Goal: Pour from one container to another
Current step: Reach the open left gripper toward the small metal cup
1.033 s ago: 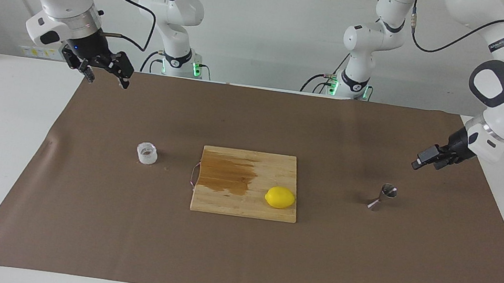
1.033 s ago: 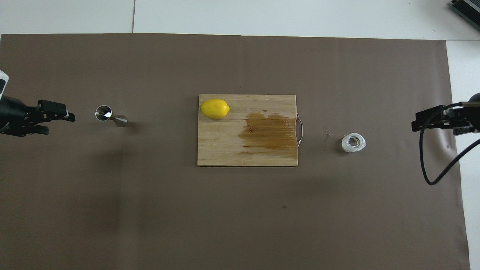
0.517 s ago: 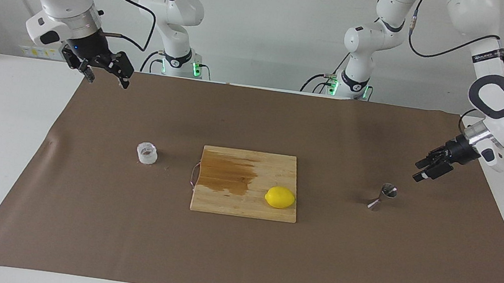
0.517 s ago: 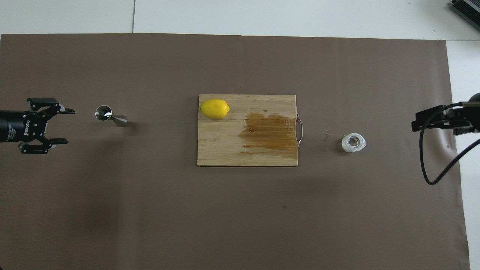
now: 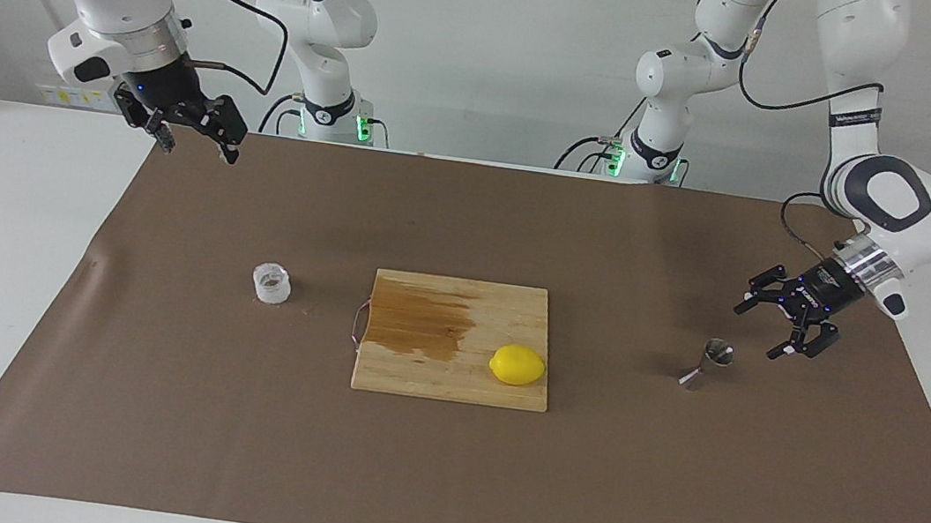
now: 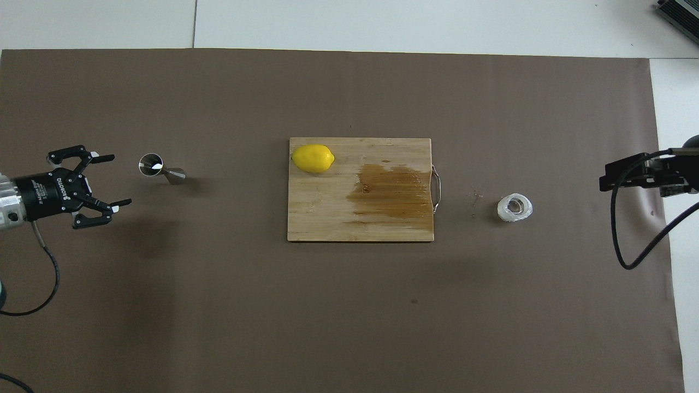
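Observation:
The clear ribbed cup (image 5: 271,283) (image 6: 514,208) stands on the brown mat toward the right arm's end, with brownish bits inside. Toward the left arm's end stands the steel jigger (image 5: 706,364) (image 6: 161,168). My left gripper (image 5: 761,330) (image 6: 117,180) hangs open well above the mat, beside the jigger on the side of the left arm's end of the table. It touches nothing and its fingers point toward the jigger. My right gripper (image 5: 197,149) (image 6: 602,182) waits open and empty over the mat's edge at the right arm's end, well apart from the cup.
A wooden cutting board (image 5: 451,380) (image 6: 327,218) with a wet brown stain lies mid-mat between the two containers. A lemon (image 5: 517,365) (image 6: 312,158) sits on it. A few crumbs lie on the mat between the board's handle and the cup.
The left arm has swung lower and turned its wrist, so the open gripper now spreads beside the jigger. The right arm, cup, jigger and lemon have not moved.

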`<state>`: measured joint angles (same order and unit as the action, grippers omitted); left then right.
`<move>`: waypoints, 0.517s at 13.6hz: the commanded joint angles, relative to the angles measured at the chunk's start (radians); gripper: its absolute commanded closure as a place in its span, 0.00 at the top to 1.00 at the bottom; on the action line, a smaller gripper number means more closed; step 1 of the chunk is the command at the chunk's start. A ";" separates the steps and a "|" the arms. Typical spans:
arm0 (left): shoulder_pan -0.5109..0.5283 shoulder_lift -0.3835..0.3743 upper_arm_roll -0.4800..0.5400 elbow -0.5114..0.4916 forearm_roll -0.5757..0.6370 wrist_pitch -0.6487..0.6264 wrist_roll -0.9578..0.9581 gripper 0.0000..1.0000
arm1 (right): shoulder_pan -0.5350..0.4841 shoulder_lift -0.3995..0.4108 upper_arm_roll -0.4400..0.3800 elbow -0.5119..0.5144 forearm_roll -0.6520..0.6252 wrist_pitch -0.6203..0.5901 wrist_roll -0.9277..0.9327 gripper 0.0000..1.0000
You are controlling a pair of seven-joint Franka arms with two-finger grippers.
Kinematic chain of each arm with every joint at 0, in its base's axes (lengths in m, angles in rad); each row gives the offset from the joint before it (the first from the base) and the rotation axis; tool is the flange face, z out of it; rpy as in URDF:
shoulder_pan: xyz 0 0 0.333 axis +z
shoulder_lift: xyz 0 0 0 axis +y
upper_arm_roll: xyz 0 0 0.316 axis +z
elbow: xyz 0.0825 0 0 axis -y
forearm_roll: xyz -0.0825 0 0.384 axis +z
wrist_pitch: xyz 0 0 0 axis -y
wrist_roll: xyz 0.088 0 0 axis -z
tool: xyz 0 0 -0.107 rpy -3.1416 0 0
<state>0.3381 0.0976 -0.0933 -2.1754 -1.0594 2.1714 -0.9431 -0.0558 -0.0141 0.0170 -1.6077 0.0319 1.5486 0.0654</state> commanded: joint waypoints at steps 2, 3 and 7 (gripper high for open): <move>-0.011 -0.059 -0.002 -0.081 -0.135 0.074 -0.169 1.00 | -0.009 -0.020 0.005 -0.023 0.022 -0.002 0.019 1.00; -0.016 -0.058 -0.002 -0.086 -0.177 0.085 -0.210 1.00 | -0.009 -0.020 0.005 -0.021 0.022 -0.002 0.019 1.00; -0.069 -0.056 -0.003 -0.130 -0.309 0.125 -0.212 1.00 | -0.009 -0.020 0.005 -0.021 0.022 -0.002 0.019 1.00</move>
<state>0.3196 0.0704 -0.1012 -2.2620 -1.3119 2.2423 -1.1313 -0.0558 -0.0141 0.0170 -1.6077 0.0319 1.5486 0.0654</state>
